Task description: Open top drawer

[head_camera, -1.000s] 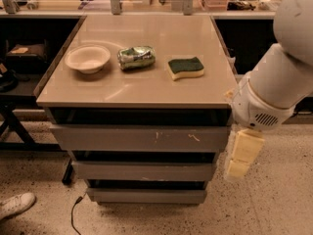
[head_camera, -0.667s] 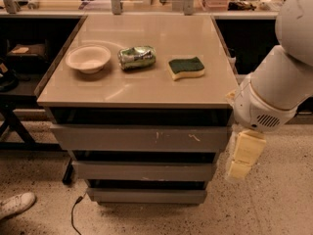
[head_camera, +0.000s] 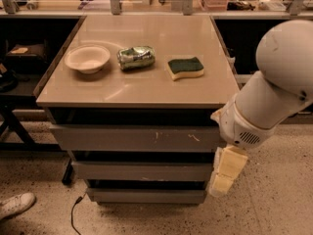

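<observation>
**While the gripper sinks, the top drawer is still closed**

Although the drawer has not moved, the arm (head_camera: 274,92) has. Compared with a second ago the gripper (head_camera: 226,173) hangs lower and a little further left. It now overlaps the right ends of the middle drawer (head_camera: 142,171) and bottom drawer (head_camera: 146,196) instead of standing beside the cabinet's corner. Whether it is spread or closed I cannot tell from this angle.

The top drawer (head_camera: 132,138) sits directly under the table (head_camera: 146,89), its grey front flush with the frame and its pale scratches right of centre. No gap has opened, so the task has yet to begin in earnest.

My reading is that the arm is repositioning for an approach. However, the gripper now lies below the top drawer's level and off its right end, so it will likely have to rise and come inward. The front has no handle, so an edge or the dark gap above it is probably the only purchase.

On top, the bowl (head_camera: 88,58), can (head_camera: 136,58) and sponge (head_camera: 185,67) lie as they did.
</observation>
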You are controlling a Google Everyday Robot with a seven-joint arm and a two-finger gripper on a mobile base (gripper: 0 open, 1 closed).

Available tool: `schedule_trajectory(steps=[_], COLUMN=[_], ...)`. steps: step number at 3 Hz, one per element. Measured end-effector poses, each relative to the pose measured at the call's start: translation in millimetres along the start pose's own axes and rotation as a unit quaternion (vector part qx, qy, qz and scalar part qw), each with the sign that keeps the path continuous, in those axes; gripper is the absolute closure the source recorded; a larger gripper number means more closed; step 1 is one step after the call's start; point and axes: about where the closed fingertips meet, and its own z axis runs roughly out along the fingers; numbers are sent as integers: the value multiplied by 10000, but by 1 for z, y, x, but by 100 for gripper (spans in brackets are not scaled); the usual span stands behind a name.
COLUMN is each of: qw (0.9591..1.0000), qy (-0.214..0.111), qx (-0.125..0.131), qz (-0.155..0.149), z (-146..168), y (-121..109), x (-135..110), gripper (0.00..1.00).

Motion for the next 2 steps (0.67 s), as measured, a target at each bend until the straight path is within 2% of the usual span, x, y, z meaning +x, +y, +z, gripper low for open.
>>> schedule_trajectory(steps=[1, 2], qw=[9997, 9997], qy=[-95, -94], qx=[-208, -212], qz=[83, 83], z=[56, 57], y=[-3, -3], x=[-13, -13], gripper=[0, 0])
